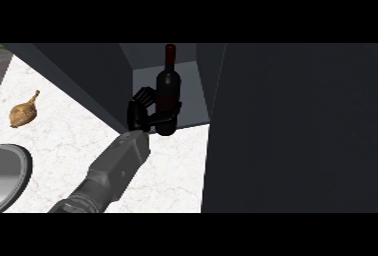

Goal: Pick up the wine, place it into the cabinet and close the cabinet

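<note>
The wine (167, 95), a dark bottle with a red top, stands upright in the head view, its neck rising above the one hand (142, 111) that shows and its base sitting just below and to the right of that hand. The hand's black fingers (164, 116) are curled round the bottle's lower body, holding it. Which arm this is cannot be told for certain; its grey forearm (112, 172) comes up from the lower left of the view. Bottle and hand are at the mouth of the cabinet (103, 85), inside its open compartment, with the grey back wall behind the bottle. To the right of the hand a large dark panel, the cabinet door (291, 130), fills the view. Well to the left of the hand a brown onion (24, 112) lies on the white marbled counter (173, 165). Lower left of the hand, beside the forearm, is the rim of a grey plate (21, 167).
</note>
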Motion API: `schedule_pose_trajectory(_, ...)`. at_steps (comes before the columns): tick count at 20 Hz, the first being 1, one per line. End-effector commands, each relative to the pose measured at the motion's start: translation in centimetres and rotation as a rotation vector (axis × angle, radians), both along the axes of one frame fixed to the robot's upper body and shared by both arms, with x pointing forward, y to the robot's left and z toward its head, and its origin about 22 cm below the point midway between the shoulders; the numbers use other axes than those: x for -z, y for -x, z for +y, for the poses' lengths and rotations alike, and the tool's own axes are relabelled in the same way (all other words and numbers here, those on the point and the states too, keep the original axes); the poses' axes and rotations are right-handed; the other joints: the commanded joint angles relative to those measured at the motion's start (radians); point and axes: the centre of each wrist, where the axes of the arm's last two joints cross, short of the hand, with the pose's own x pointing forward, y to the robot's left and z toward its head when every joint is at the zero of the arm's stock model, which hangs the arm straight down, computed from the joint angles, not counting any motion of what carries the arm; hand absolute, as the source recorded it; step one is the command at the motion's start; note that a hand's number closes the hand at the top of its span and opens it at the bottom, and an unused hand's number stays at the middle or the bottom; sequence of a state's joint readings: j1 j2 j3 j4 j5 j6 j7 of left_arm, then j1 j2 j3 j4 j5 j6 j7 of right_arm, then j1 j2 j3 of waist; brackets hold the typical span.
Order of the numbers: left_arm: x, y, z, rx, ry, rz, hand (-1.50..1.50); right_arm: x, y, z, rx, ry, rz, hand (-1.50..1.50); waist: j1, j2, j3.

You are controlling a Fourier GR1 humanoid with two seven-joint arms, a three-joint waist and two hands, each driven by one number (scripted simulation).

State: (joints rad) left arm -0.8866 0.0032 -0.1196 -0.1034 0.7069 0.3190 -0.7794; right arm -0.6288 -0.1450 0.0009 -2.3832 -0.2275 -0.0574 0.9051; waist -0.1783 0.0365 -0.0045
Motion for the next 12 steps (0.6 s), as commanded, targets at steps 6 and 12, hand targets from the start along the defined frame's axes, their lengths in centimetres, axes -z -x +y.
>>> schedule_pose_trajectory(6, -1.5, -1.0, -1.0, -0.015, -0.023, -0.013, 1.5, -0.2, -0.3, 0.1, -0.025, -0.009, 0.008, -1.5, -0.009, 0.007, -0.001)
schedule_pose_trajectory(12, -4.4, -3.0, -2.4, -0.033, -0.028, -0.02, 1.5, 0.0, 0.3, -0.7, -0.017, -0.015, 0.01, -1.5, -0.012, -0.001, 0.002)
